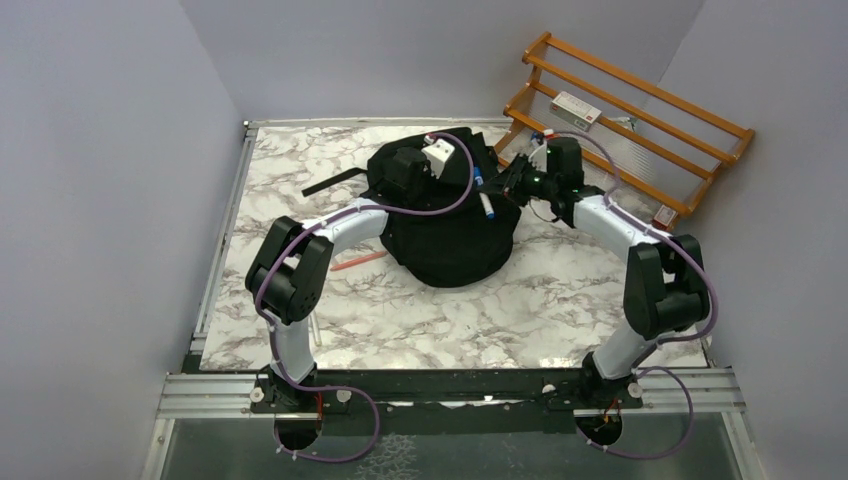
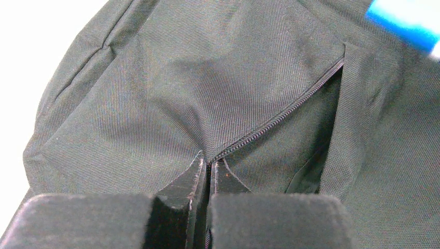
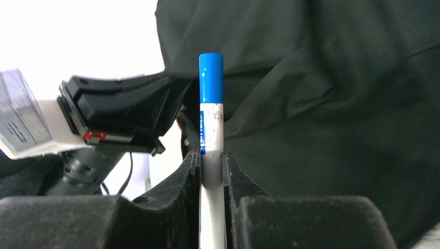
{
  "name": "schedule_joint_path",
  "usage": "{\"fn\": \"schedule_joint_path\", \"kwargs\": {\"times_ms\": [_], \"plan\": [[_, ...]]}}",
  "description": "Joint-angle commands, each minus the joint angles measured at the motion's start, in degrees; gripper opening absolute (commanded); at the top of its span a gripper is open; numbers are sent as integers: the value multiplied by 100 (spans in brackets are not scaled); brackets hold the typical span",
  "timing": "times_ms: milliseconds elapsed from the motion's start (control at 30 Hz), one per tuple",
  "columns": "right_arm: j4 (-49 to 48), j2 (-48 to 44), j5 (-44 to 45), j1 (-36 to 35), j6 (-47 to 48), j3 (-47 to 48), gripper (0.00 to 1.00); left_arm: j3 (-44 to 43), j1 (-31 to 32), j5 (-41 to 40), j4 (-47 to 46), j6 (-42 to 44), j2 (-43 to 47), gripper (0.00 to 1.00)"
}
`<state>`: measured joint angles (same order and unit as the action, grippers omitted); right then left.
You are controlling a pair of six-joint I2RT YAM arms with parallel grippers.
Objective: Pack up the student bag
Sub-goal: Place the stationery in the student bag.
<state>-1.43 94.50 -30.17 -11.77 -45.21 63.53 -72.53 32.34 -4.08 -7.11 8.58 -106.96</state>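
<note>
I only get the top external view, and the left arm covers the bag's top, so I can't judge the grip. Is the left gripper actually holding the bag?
Observer: Yes. The left gripper is shut on the student bag, pinching the fabric at the end of its zipper.
Operator: Is that zipper open?
Observer: Partly. The fabric below the teeth gapes, and it is dark inside.
Operator: And the right side?
Observer: The right gripper clamps a white marker, its blue cap pointing away from the fingers, toward the bag.
</note>
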Motion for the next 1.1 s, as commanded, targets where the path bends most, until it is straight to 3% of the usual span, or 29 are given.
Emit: {"fn": "schedule_joint_path", "kwargs": {"times_ms": [0, 333, 767, 1067], "plan": [[-227, 238, -742, -436, -448, 92, 1, -156, 24, 122, -189, -246, 193, 0], [-28, 873, -395, -978, -386, 465, 1, -199, 25, 406, -169, -322, 158, 0], [-784, 1396, 16, -994, -926, 810, 1, -128, 21, 584, -227, -250, 254, 0], [-1770, 1736, 508, -1038, -1828, 574, 1, -121, 25, 692, -225, -287, 306, 0]]}}
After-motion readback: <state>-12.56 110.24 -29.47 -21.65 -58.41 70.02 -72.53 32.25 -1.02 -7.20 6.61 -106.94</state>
